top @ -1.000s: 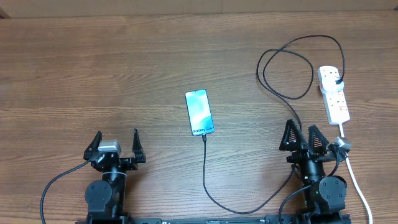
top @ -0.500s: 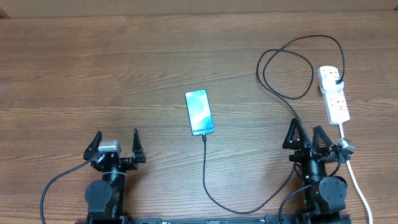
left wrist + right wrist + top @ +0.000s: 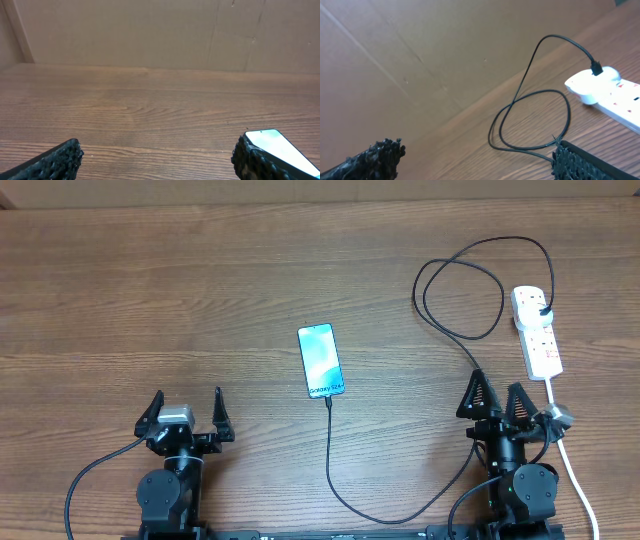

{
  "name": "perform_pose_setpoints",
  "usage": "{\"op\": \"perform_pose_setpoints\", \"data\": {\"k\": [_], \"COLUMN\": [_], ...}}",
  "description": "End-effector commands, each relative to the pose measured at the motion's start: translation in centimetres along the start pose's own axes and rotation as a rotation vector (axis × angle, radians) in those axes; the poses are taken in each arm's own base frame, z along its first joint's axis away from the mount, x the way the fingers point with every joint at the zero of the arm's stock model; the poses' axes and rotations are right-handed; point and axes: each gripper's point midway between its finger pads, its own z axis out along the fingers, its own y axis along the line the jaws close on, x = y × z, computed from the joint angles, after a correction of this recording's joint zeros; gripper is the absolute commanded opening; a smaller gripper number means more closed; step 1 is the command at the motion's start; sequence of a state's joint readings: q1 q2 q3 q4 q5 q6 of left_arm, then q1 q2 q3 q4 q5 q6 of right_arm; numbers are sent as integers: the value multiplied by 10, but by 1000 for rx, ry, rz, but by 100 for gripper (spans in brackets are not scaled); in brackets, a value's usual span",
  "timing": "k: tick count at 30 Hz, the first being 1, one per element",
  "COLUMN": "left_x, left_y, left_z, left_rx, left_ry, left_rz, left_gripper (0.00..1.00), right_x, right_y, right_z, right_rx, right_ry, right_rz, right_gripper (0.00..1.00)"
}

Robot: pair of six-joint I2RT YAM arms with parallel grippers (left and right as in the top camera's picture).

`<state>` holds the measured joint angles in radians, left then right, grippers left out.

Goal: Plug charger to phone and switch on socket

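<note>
Both grippers sit at the bottom of the overhead frame, fingers spread, nothing between them: the left gripper (image 3: 188, 394) lower left, the right gripper (image 3: 496, 382) lower right, having drifted slightly rightward over the last second. Above it, at the right edge, the socket (image 3: 537, 330) carries the charger (image 3: 330, 450) by its plug (image 3: 543, 308). The cable loops round to the phone (image 3: 321, 360), centre frame, meeting its lower end. Plugging looks done; the switch is too small to read.

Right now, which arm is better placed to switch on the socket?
Right, probably. The right gripper, open, sits close to the socket; the left gripper is on the far side of the phone and would have to cross over it.
</note>
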<state>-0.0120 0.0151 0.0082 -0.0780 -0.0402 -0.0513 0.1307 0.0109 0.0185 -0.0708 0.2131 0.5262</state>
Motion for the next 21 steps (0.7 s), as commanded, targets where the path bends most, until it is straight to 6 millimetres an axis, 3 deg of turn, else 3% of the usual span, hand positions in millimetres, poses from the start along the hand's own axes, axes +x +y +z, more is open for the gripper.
{"op": "perform_pose_setpoints", "data": {"k": [1, 10, 21], "left_x": [-2, -2, -2], "left_y": [1, 1, 1], "left_z": [-1, -1, -1], "left_rx": [-2, -2, -2], "left_ry": [-9, -9, -9], "left_rz": [14, 14, 14], "left_gripper": [100, 100, 100], "right_x": [6, 22, 22], "right_y": [4, 20, 20], "right_z": [0, -2, -2], "right_rx": [-36, -164, -163], "right_ry": [19, 67, 65], "right_rz": [-179, -598, -606], "right_gripper": [100, 100, 100]}}
